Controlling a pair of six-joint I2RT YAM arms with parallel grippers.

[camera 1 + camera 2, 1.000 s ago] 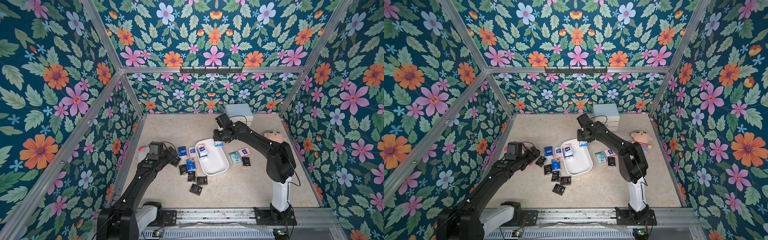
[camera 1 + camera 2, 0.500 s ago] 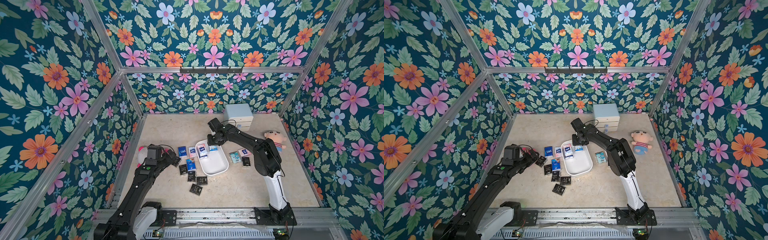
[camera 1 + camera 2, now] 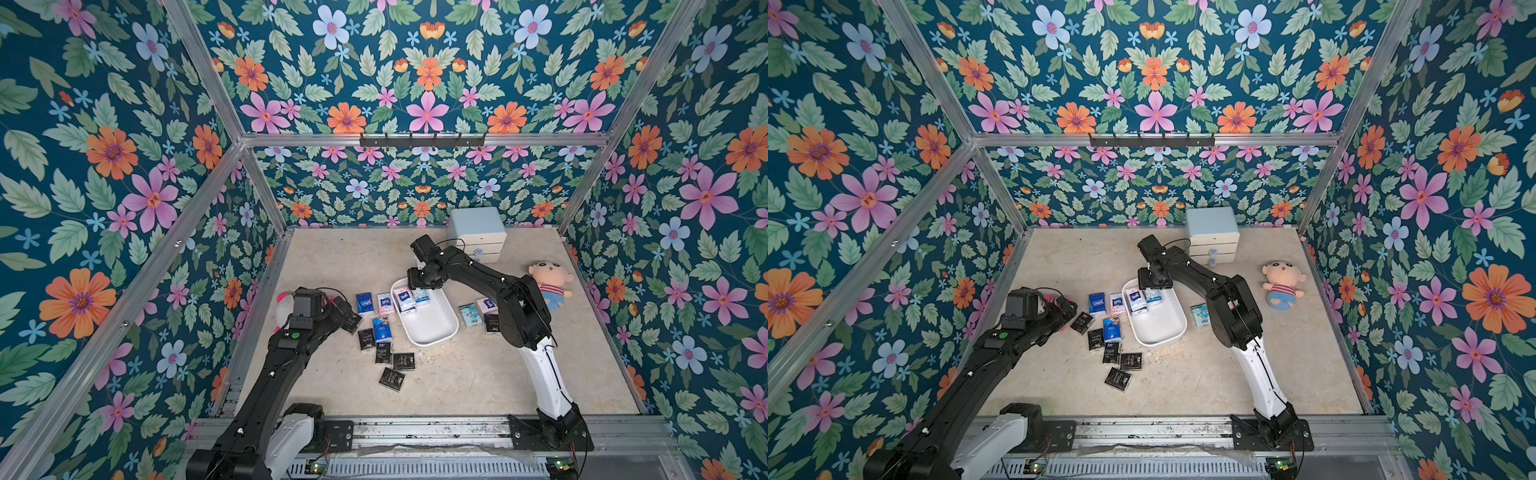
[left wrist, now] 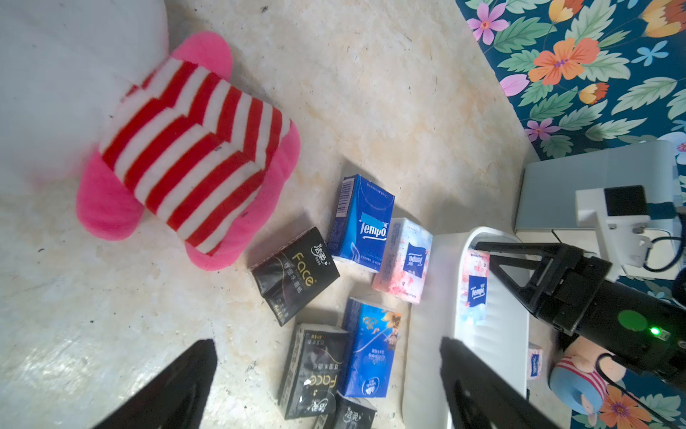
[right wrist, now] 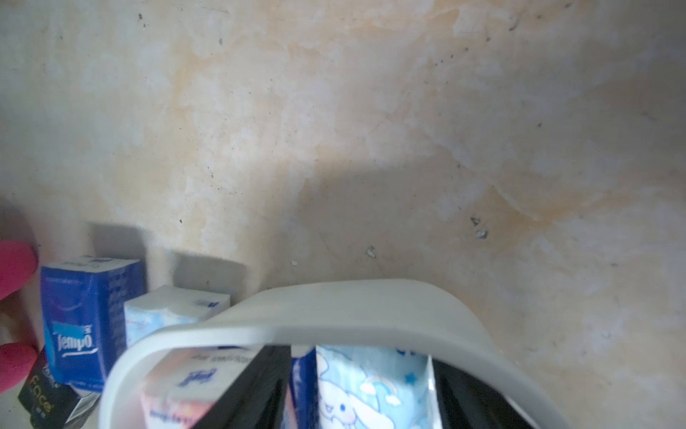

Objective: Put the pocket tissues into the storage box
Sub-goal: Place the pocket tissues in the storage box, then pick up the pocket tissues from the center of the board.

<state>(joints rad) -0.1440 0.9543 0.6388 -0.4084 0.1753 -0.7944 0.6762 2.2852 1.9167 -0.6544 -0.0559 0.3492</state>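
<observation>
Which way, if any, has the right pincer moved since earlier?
Yes: the right pincer moved away from the pale blue drawer cabinet, over the white plastic storage box's far end.

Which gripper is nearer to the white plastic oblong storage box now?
Right. The right gripper hangs over the far end of the white plastic oblong storage box, reaching inside it. The left gripper is off to its side, above loose black packets.

White storage box [image 3: 432, 328] flat, upright; few pocket tissues [image 3: 404, 300] inside far end, others scattered beside.
</observation>
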